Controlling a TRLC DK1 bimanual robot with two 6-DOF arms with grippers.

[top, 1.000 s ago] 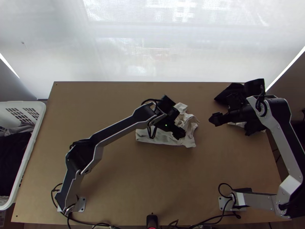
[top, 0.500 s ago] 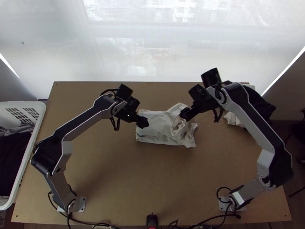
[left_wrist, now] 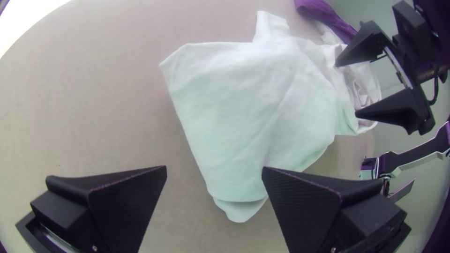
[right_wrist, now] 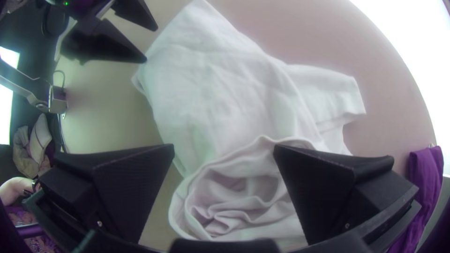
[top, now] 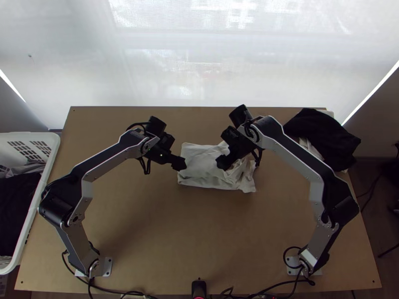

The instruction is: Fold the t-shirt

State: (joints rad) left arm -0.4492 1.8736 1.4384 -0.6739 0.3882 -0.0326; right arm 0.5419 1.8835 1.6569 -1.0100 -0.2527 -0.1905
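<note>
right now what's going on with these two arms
They're at work folding a white t-shirt that lies on the table. The left tool and the right tool are both open close to it, neither gripping cloth. One end of the shirt is bunched and the rest lies fairly flat, so it isn't neatly folded yet.

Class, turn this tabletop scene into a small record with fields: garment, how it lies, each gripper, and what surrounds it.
garment: white t-shirt
lie: fairly smooth at one end, bunched around an opening at the other; one sleeve sticks out
left gripper: open, at the smoother end
right gripper: open, over the shirt
table's far right: dark cloth, pale cloth partly under it
beyond table's left edge: white basket holding dark and grey cloth
fold: not yet neat
</note>
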